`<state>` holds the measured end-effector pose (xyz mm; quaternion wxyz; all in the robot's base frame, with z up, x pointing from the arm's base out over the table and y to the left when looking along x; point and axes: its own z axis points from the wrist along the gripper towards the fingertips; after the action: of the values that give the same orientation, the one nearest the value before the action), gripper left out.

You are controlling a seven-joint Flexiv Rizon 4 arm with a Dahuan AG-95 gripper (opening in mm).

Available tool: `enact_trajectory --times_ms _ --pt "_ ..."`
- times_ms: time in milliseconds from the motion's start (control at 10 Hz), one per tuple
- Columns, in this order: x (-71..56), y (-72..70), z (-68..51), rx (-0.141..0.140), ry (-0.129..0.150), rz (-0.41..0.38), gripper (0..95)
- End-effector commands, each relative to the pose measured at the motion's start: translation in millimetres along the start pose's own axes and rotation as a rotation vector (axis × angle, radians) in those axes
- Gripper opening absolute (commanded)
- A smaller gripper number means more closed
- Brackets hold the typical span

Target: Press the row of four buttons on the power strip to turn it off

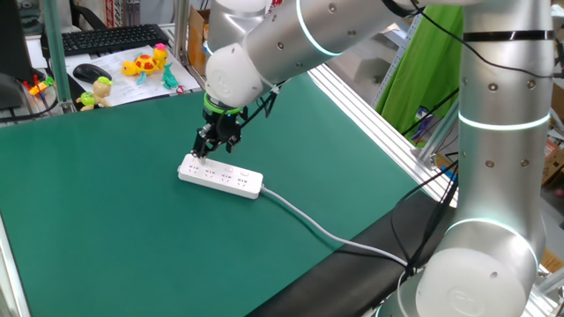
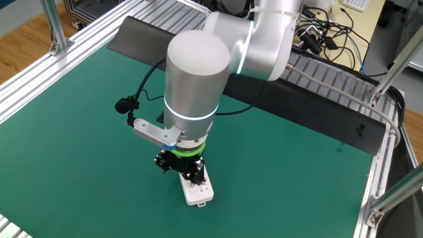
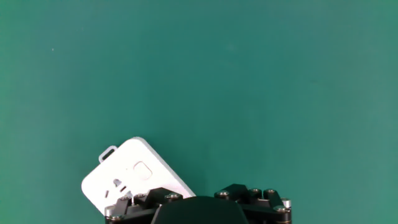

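Note:
The white power strip [image 1: 225, 176] lies flat on the green mat, and its grey cable [image 1: 308, 220] runs off toward the table's near right edge. My gripper [image 1: 216, 145] hangs right over the strip's left end, fingers pointing down. One finger [image 1: 202, 153] reaches down to the strip's top surface. From the other fixed view the gripper [image 2: 182, 165] covers most of the strip [image 2: 198, 192]. In the hand view the strip's rounded end [image 3: 134, 174] shows one square button [image 3: 142, 169]; the remaining buttons are hidden. The gripper [image 3: 202, 199] stands open, holding nothing.
A black keyboard [image 1: 101, 40], a mouse [image 1: 88, 72] and small toys [image 1: 145, 63] sit beyond the mat's far left corner. Aluminium rails [image 1: 379, 114] border the mat on the right. A small black object on a cable [image 2: 122, 104] hangs beside the arm, above the mat.

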<state>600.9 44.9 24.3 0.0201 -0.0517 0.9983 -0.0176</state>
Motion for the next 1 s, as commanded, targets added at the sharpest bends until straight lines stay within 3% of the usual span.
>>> enact_trajectory --times_ms 100,400,700,900,1000 --pt "-3.2 0.9 2.7 0.000 -0.005 0.002 76.0" --pt "-12.6 2.4 -4.0 0.001 0.002 -0.002 76.0" --pt "-16.2 5.7 4.9 0.002 -0.007 0.009 76.0" --pt "-17.9 1.5 6.0 0.005 -0.003 -0.011 76.0" --pt "-19.2 -6.0 12.3 0.001 -0.006 -0.024 76.0"
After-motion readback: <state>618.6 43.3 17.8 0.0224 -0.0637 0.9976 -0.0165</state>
